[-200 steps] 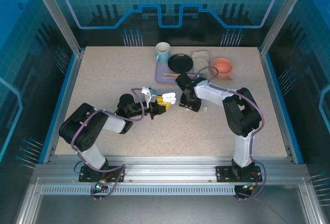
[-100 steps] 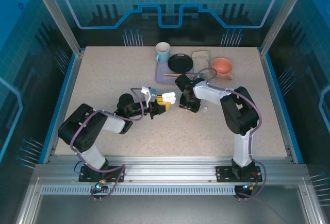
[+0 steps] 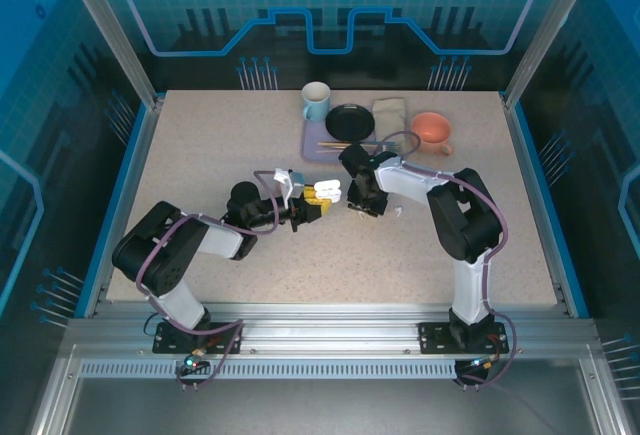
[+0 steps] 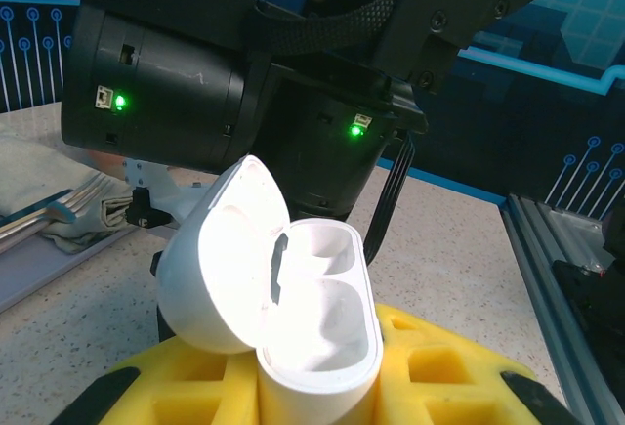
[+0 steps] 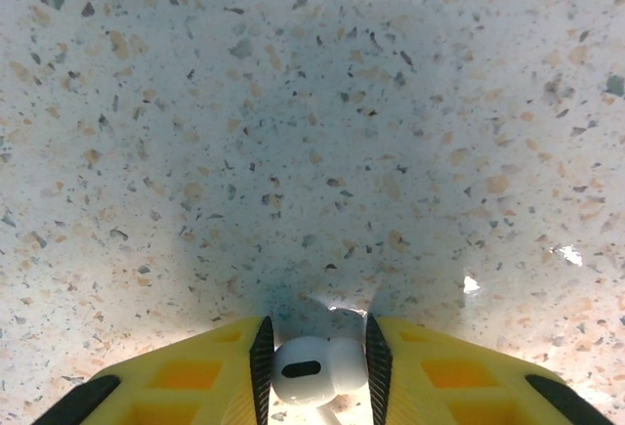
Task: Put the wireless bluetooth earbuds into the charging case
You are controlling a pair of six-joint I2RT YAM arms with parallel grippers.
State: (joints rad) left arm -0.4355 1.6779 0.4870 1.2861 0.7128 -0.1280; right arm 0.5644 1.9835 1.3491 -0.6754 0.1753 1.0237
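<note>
a: report work surface first.

b: speckled table (image 3: 250, 155), per top view. at far edge, lavender tray (image 3: 318, 147) with mug (image 3: 316, 101) and black plate (image 3: 350, 121). just right of tray, orange bowl (image 3: 432, 127).

a: give arm positions.

b: both reaching to mid-table, wrists turned toward each other. left gripper (image 3: 318, 199) and right gripper (image 3: 362, 205) near one another, with a small gap between.

a: state left gripper condition.

b: closed on charging case (image 4: 317, 347), with yellow pads (image 4: 439, 376) pressed against lower body on both sides. case orientation: upright, long axis vertical, opening facing up. lid (image 4: 227, 259): swung open, tilted back toward left of wrist view, inner face turned to the two wells. close behind case, black housing of right arm.

a: state right gripper condition.

b: nearly closed, clamped on one white earbud (image 5: 314, 366) between yellow fingers (image 5: 195, 376). location: low over bare table, just right of case per top view. contact with surface: cannot tell.

a: give earbud orientation.

b: head lying crosswise, long axis running pad to pad. dark oval port facing wrist camera. stem barely seen, running off bottom edge of wrist view.
</note>
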